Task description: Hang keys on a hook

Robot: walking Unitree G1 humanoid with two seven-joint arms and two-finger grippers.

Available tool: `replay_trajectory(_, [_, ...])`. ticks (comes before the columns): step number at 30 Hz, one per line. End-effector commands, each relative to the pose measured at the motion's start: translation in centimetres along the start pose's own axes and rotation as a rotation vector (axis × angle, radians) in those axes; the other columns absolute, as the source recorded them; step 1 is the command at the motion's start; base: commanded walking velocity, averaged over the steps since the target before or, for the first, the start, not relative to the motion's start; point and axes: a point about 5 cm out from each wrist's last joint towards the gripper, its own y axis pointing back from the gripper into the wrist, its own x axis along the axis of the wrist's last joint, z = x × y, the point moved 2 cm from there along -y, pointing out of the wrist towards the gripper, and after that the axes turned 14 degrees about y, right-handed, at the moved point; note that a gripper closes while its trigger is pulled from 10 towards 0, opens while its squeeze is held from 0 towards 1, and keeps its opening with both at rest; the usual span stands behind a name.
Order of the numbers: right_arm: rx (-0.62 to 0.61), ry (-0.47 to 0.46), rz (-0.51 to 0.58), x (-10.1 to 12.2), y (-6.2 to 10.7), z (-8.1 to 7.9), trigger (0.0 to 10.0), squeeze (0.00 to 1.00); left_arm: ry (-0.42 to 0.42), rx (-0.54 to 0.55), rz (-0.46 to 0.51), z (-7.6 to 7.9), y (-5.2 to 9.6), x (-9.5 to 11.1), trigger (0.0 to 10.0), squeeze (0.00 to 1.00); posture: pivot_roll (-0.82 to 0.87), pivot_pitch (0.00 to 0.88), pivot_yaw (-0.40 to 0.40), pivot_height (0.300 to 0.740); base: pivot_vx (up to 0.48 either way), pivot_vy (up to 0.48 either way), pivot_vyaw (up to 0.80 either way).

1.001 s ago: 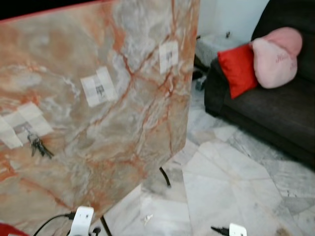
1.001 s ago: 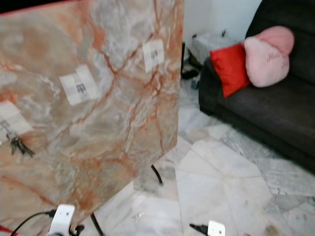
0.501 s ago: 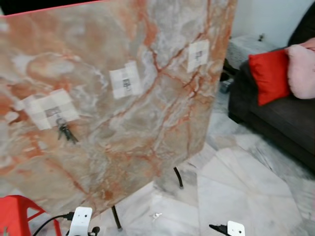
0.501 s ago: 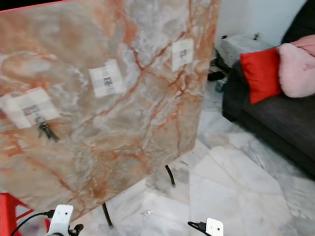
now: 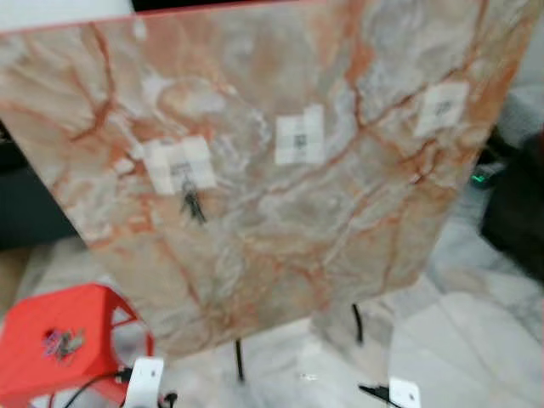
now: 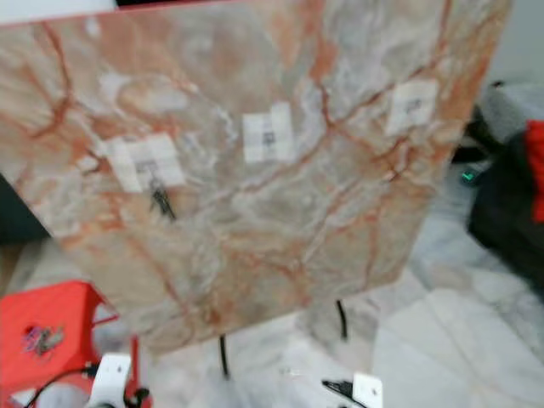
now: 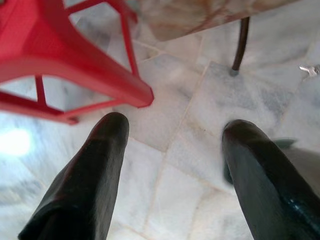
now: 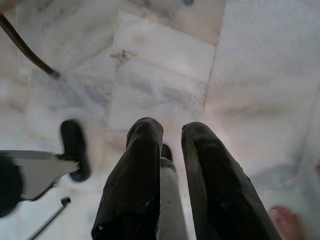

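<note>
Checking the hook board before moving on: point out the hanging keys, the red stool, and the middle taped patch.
keys (image 5: 192,204), left eye view, on the dangling bunch.
red stool (image 5: 59,340), left eye view, on its seat top.
middle taped patch (image 5: 300,136), left eye view, on its centre.

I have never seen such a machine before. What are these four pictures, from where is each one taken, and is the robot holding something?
This is a wheeled robot with two arms, each ending in jaws of two long black fingers. The two wide pictures come from a stereo camera on its head. They show a marble-patterned board standing on thin dark legs, with three white taped patches. A bunch of keys hangs under the patch nearest the robot's left. A red plastic stool stands low on the left.

The other two pictures come from wrist cameras, looking along the fingers toward the marble floor. The left gripper is open and holds nothing. The right gripper has its fingers nearly together, and nothing shows between them.
</note>
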Motion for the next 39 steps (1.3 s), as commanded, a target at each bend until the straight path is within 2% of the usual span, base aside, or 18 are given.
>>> replay_trajectory(1, [0.008, 0.000, 0.022, 0.89, -0.11, -0.38, 10.0, 0.00, -0.001, 0.012, -0.008, -0.25, -0.01, -0.02, 10.0, 0.00, 0.00, 0.029, -0.024, 0.740, 0.000, 0.000, 0.80])
replay_trajectory(20, [0.003, 0.000, 0.016, 0.66, -0.08, 0.15, 10.0, 0.00, 0.005, 0.024, -0.028, -0.47, 0.12, -0.62, 10.0, 0.00, 0.00, 0.038, -0.030, 0.740, 0.000, 0.000, 0.78])
replay_trajectory(29, [0.004, -0.012, 0.008, 0.50, -0.08, -0.08, 10.0, 0.00, 0.010, 0.016, -0.034, -0.30, 0.14, -0.83, 10.0, 0.00, 0.00, 0.023, -0.032, 0.740, 0.000, 0.000, 0.00])
replay_trajectory(39, [0.011, -0.018, 0.010, 0.51, -0.07, -0.49, 10.0, 0.00, 0.005, 0.016, -0.041, -0.40, 0.17, -0.95, 10.0, 0.00, 0.00, 0.003, -0.023, 0.740, 0.000, 0.264, 0.00])
